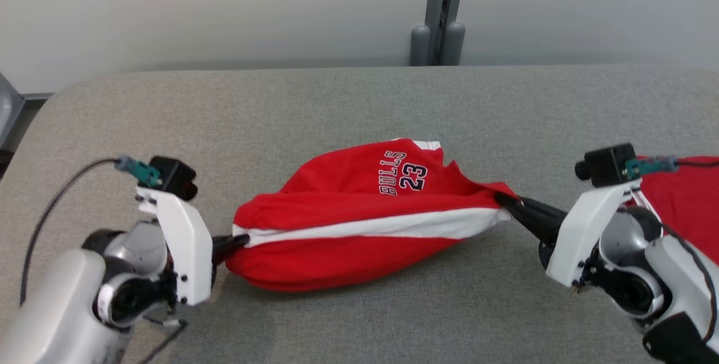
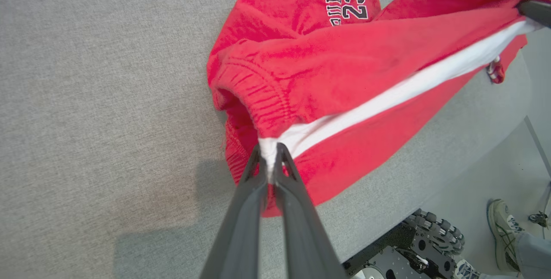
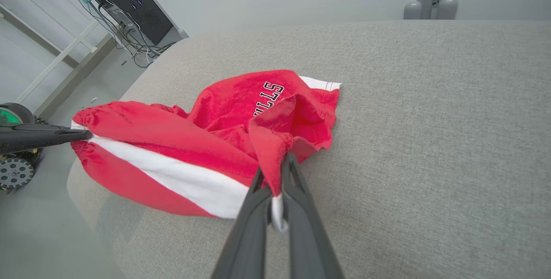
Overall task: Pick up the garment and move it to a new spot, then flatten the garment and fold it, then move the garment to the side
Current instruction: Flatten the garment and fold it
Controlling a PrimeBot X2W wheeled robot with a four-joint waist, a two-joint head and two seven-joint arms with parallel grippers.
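The garment (image 1: 359, 212) is a pair of red shorts with a white side stripe and "BULLS 23" print, stretched between my two grippers above the grey table (image 1: 348, 105). My left gripper (image 1: 239, 240) is shut on the waistband end, where the white stripe (image 2: 387, 94) meets the elastic (image 2: 269, 150). My right gripper (image 1: 503, 200) is shut on the opposite hem end (image 3: 275, 171). The near side hangs taut between the grippers, while the printed far part (image 3: 271, 94) rests on the table.
Another red garment (image 1: 685, 201) lies at the table's right edge behind my right arm. A grey post (image 1: 438, 27) stands behind the table. In the left wrist view a person's shoe (image 2: 501, 227) and my wheeled base (image 2: 430, 236) show on the floor.
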